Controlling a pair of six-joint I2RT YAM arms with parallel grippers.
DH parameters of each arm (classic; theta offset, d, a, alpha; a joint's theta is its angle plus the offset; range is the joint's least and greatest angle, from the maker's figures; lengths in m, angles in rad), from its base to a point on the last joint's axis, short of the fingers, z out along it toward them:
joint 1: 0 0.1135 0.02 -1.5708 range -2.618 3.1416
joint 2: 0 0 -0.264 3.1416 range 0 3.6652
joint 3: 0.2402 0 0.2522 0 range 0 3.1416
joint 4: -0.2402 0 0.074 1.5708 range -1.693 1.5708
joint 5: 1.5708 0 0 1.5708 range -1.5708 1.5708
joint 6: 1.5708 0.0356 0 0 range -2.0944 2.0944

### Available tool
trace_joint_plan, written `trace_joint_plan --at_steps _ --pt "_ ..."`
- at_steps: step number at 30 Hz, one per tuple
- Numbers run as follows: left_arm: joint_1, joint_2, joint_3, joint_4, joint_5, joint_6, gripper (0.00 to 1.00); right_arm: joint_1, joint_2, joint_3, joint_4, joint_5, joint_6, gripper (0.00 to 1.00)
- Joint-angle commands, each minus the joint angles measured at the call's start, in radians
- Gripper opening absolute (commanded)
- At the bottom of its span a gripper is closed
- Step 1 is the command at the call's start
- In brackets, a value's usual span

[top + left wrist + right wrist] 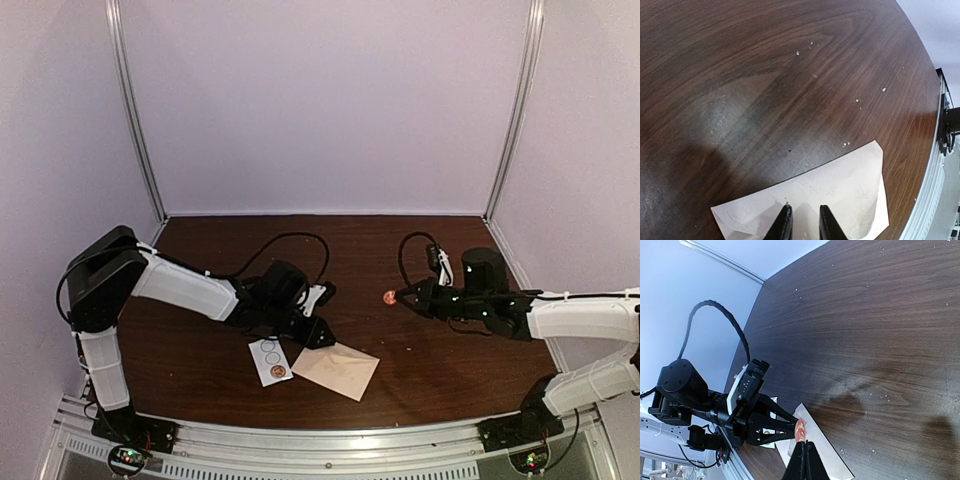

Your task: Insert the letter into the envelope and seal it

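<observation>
Two claws, both mine. Left claw: fingers narrowly apart, tips down on the envelope, which lies flat directly beneath, pale cream, one corner reaching past the tips to the right; whether any paper is nipped I cannot tell. Right claw: pressed together on a small round red sticker, held above the table, well apart from the envelope. White backing strip: flat, near the left claw, just beside the envelope. Table: dark brown wood grain, glossy, white specks scattered ahead of the left claw. Walls: plain pale lilac on three sides, metal posts in the far corners.
</observation>
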Motion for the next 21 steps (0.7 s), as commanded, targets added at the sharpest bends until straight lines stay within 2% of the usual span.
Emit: trace_joint_plan --at_steps 1,13,21 --pt "-0.020 -0.014 -0.015 -0.002 -0.015 0.035 0.20 -0.001 0.010 -0.017 0.027 -0.031 0.006 0.00" --pt "-0.053 -0.029 -0.054 -0.005 -0.027 0.029 0.20 0.037 0.078 -0.021 0.027 -0.111 0.000 0.00" --pt "-0.060 -0.025 -0.064 0.003 -0.032 0.026 0.20 0.101 0.204 -0.007 0.129 -0.169 0.037 0.00"
